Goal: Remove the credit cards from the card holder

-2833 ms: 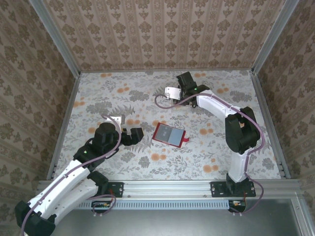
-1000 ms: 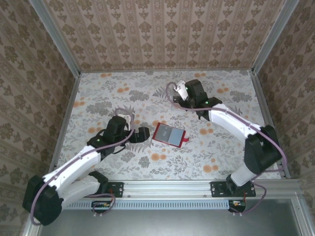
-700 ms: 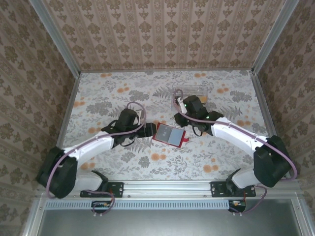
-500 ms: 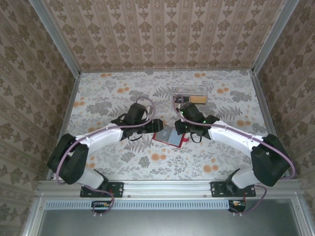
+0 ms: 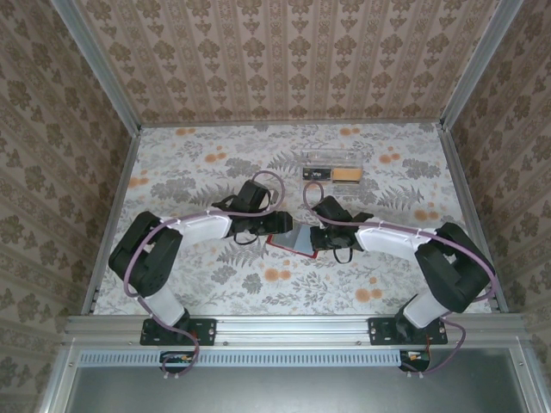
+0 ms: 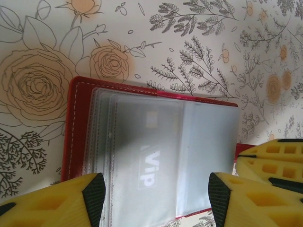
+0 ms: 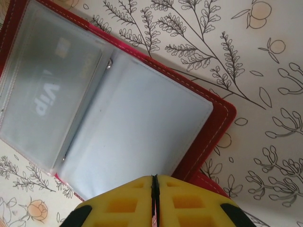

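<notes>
**Q:** Where is the card holder, and why is it laid as it is?

**A:** The card holder [image 6: 151,146] is laid flat and fully open on the floral table [image 5: 198,163], between the two grippers. Both inner pockets are thereby turned upward, so a card can be reached without a cover being lifted.

**Q:** What is contained in it?

**A:** One card marked "Vip" [image 7: 47,99] is seen through the translucent pocket of one half. No card outline is visible in the other pocket [image 7: 142,127], which is judged empty. Two flat card-shaped pieces [image 5: 331,172] are lying well beyond the card holder's far side and are judged to be cards taken out of it.

**Q:** How is the left gripper set?

**A:** The left gripper [image 6: 156,189] is held partly open at the card holder's edge, one finger toward each end of that edge. Nothing is gripped. This spacing is judged to suit a closing move onto the holder or the Vip card.

**Q:** And the right gripper?

**A:** The pads of the right gripper [image 7: 154,182] are pressed together at the card holder's opposite edge, beside the red closing tab [image 6: 244,151]. Whether anything thin is pinched cannot be determined. A hold-down against sliding is the likely purpose.
</notes>
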You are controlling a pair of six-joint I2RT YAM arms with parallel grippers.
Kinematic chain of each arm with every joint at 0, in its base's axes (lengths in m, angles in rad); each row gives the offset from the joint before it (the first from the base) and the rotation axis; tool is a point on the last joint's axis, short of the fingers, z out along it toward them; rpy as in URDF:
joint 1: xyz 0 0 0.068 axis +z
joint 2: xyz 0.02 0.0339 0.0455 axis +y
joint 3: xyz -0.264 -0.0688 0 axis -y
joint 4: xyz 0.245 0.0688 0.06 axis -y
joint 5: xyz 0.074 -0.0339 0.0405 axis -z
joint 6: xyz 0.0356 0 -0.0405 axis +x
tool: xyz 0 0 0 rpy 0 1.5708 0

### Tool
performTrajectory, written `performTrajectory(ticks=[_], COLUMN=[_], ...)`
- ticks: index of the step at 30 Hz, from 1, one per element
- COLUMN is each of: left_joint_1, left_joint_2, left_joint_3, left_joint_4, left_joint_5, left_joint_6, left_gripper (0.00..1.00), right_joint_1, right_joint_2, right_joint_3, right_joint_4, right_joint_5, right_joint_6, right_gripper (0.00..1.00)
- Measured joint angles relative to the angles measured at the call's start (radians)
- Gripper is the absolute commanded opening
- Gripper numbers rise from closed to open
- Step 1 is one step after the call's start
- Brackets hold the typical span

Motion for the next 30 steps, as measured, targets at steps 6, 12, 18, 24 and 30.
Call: performTrajectory(ticks=[6, 12, 18, 24, 30], left_joint_1=[0.000, -0.004, -0.008, -0.008, -0.008], left_joint_2=[0.013, 0.032, 0.043, 0.048, 0.049], left_joint_3=[-0.024, -0.035, -0.039, -0.053, -0.074], left_joint_4=[0.037, 0.056, 0.094, 0.137, 0.207], left_joint_5=[0.018, 0.040, 0.062, 0.089, 0.137], left_joint_6=[0.000, 0.000, 0.000, -0.010, -0.032], left_gripper=[0.63, 0.63, 0.63, 0.67, 0.73], right_joint_1=[0.000, 0.000, 0.000, 0.000, 0.001], right_joint_2=[0.039, 0.047, 0.064, 0.084, 0.091], right_joint_3=[0.000, 0.002, 0.017, 0.036, 0.037], right_joint_4=[0.012, 0.023, 0.026, 0.036, 0.048], right_joint_5=[0.000, 0.000, 0.000, 0.000, 0.000], right_joint_6=[0.014, 0.024, 0.033, 0.036, 0.037], right_gripper=[0.13, 0.13, 0.13, 0.14, 0.14])
